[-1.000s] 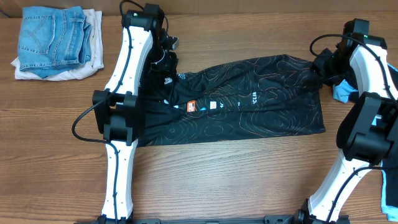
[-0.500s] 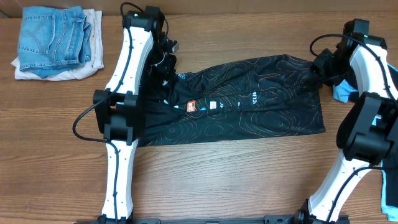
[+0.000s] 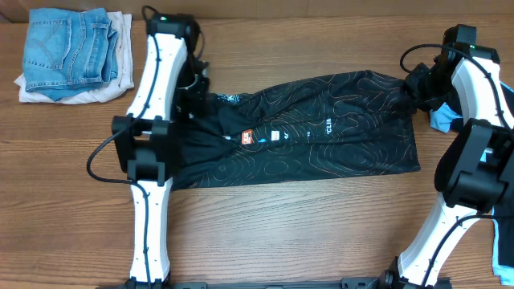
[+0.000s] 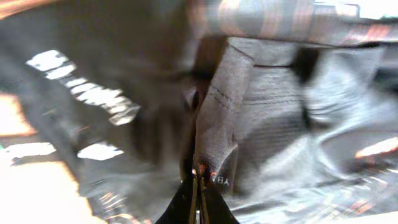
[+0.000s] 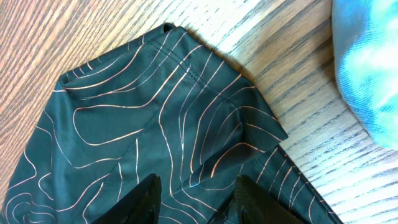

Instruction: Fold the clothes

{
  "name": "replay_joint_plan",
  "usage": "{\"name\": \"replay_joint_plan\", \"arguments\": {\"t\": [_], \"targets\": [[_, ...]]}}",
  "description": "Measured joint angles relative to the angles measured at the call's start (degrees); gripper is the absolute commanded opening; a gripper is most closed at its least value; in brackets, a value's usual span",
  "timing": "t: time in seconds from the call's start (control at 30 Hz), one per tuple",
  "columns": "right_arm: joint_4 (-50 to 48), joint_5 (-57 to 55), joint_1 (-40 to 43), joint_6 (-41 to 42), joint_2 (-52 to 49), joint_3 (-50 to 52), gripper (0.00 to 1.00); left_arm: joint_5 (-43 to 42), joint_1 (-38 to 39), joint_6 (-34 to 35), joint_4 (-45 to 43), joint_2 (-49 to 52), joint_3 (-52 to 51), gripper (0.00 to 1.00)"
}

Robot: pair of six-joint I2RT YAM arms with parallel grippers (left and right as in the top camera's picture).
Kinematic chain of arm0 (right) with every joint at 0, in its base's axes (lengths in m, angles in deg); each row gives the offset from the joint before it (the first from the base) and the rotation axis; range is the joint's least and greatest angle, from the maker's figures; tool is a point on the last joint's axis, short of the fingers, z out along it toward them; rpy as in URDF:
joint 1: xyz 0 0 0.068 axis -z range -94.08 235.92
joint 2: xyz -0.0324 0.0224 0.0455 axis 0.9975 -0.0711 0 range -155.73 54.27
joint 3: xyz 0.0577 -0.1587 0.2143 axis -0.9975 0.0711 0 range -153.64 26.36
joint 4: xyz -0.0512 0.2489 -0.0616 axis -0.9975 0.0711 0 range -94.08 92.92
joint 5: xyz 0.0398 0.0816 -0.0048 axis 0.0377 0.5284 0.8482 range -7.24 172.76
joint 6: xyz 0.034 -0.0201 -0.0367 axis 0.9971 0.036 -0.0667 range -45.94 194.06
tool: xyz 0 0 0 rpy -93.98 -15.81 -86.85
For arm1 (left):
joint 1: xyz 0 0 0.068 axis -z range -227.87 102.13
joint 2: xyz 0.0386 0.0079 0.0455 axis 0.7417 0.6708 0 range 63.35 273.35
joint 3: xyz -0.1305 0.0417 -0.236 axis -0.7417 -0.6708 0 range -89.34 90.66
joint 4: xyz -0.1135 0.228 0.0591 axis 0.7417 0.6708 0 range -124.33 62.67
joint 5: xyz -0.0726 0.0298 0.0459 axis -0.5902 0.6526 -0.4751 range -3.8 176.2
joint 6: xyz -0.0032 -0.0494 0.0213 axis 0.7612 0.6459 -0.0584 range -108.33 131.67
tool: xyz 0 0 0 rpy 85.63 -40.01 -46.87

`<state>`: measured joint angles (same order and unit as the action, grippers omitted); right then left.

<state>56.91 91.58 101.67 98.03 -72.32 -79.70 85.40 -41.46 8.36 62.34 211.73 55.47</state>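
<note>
The black jersey [image 3: 321, 140] with thin contour lines lies spread across the table, logos [image 3: 253, 136] near its left half. My left gripper [image 3: 199, 98] is at the jersey's upper left end. In the left wrist view its fingertips [image 4: 198, 182] are shut on a bunched fold of the jersey [image 4: 249, 112]. My right gripper [image 3: 409, 88] hovers at the jersey's upper right corner. In the right wrist view the right gripper [image 5: 199, 196] is open, a black finger [image 5: 146, 196] on each side of the flat jersey corner [image 5: 168, 106].
A light blue garment [image 3: 442, 120] lies on the table just right of the jersey, also seen as light blue cloth [image 5: 367, 68] in the right wrist view. Folded jeans [image 3: 68, 48] on a white cloth sit at the far left corner. Bare wooden table [image 3: 305, 233] runs in front.
The left gripper has shut on the jersey's upper left end and the left arm has swung left, drawing that end leftwards. The right arm has stayed put.
</note>
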Motion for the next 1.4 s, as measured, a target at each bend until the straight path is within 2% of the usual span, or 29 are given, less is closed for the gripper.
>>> {"name": "replay_joint_plan", "arguments": {"t": [0.07,0.1,0.13,0.17,0.2,0.27,0.33,0.43,0.57,0.7,0.73,0.9,1.23,1.4], "targets": [[0.09,0.0,0.0,0.0,0.0,0.0,0.43,1.16,-1.46,0.94,0.0,0.0,0.0,0.07],[0.13,0.0,0.0,0.0,0.0,0.0,0.43,1.62,-2.25,1.44,0.0,0.0,0.0,0.27],[0.13,0.0,0.0,0.02,0.0,0.0,0.43,2.01,-3.1,1.77,0.0,0.0,0.0,0.58],[0.13,0.0,0.0,0.0,0.0,0.0,0.43,2.32,-3.85,2.21,0.0,0.0,0.0,0.61],[0.11,-0.02,0.0,0.0,0.0,0.0,0.43,2.4,-4.57,2.64,0.0,0.0,0.0,0.56],[0.07,-0.02,0.0,0.0,0.0,0.0,0.43,2.32,-5.81,3.43,0.0,0.0,0.0,0.7],[-0.09,0.0,0.0,0.0,0.0,0.0,0.43,1.73,-6.8,3.65,0.0,0.0,0.0,0.76],[-0.35,0.0,0.0,-0.02,0.0,0.0,0.43,-0.63,-7.04,3.56,0.0,0.0,0.0,0.76],[-0.94,0.59,0.0,0.02,0.0,0.0,0.43,-3.13,-6.29,3.17,-0.13,0.0,0.0,0.68],[-2.36,2.6,0.0,-0.02,0.0,0.0,0.43,-6.6,-5.03,1.51,-5.27,0.0,0.0,0.64],[-2.62,3.06,0.0,0.0,0.0,0.0,0.43,-7.45,-4.72,1.29,-6.91,0.0,0.0,0.59],[-2.56,4.04,0.0,-0.02,0.0,0.0,0.43,-10.97,-2.34,-1.36,-14.78,0.0,-0.02,0.59],[-2.49,4.37,0.0,-0.02,0.0,0.0,0.43,-12.35,0.0,-5.38,-16.52,0.94,-0.02,0.64],[-2.47,4.46,0.0,0.02,0.0,0.0,0.43,-12.35,-0.02,-5.6,-17.49,1.01,-0.57,0.56]]}}
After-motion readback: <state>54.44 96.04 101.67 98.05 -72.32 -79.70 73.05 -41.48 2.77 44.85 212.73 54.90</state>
